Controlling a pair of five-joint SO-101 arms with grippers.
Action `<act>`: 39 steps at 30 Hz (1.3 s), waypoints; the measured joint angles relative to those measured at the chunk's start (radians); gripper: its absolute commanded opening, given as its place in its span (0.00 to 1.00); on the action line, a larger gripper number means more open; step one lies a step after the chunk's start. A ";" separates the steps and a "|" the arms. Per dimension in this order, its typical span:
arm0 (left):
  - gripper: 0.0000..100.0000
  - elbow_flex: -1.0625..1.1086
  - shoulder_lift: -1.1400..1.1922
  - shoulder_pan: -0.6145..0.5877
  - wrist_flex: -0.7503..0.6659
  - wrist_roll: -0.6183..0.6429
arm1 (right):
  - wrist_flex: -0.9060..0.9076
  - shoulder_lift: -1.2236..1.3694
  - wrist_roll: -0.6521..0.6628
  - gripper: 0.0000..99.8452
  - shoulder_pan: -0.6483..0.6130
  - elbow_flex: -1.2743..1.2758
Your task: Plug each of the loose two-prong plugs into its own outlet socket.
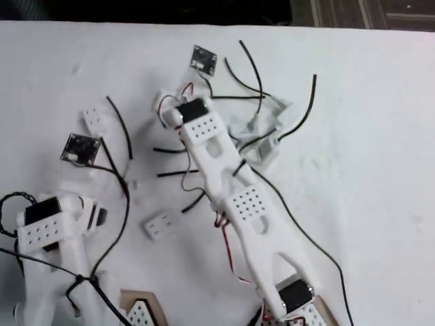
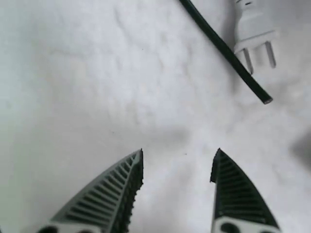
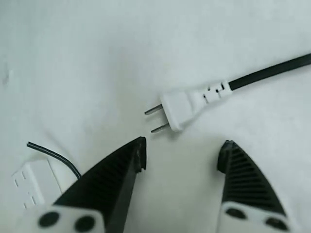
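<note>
My right gripper hangs open just above the white table. A white two-prong plug on a black cord lies flat right ahead of its fingertips, prongs pointing to the side. A white outlet socket lies beside one finger. My left gripper is also open over bare table, with another white plug and a black cord farther ahead. In the high view the right arm stretches to the table's middle, while the left arm sits at the near left. Loose sockets lie between them.
Several short black cords are scattered around the right arm's far end, beside a white clump of parts. Servo cables trail from the left arm. Wooden arm bases stand at the near edge. The table's far right is bare.
</note>
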 measured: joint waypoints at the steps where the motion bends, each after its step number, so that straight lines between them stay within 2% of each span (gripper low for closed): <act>1: 0.23 0.000 0.000 0.000 0.000 0.000 | 0.017 0.015 -0.006 0.24 -0.002 -0.034; 9: 0.23 0.006 0.000 0.000 0.000 0.000 | 0.322 0.011 -0.006 0.24 -0.014 -0.115; 14: 0.23 0.006 0.000 0.000 0.000 0.000 | 0.425 -0.021 -0.012 0.24 -0.005 -0.115; 21: 0.23 0.006 0.000 0.000 0.000 0.000 | 0.531 -0.101 -0.012 0.24 0.097 -0.115; 24: 0.23 0.006 0.000 0.000 0.000 0.000 | 0.522 -0.124 -0.012 0.24 0.152 -0.115; 28: 0.23 0.006 0.000 0.000 0.000 0.000 | 0.413 -0.123 -0.012 0.24 0.207 -0.115; 34: 0.23 0.008 0.000 0.000 0.000 0.000 | 0.204 -0.083 0.048 0.24 0.222 -0.115; 39: 0.23 0.008 0.000 0.000 0.000 0.000 | 0.133 -0.043 0.057 0.24 0.235 -0.114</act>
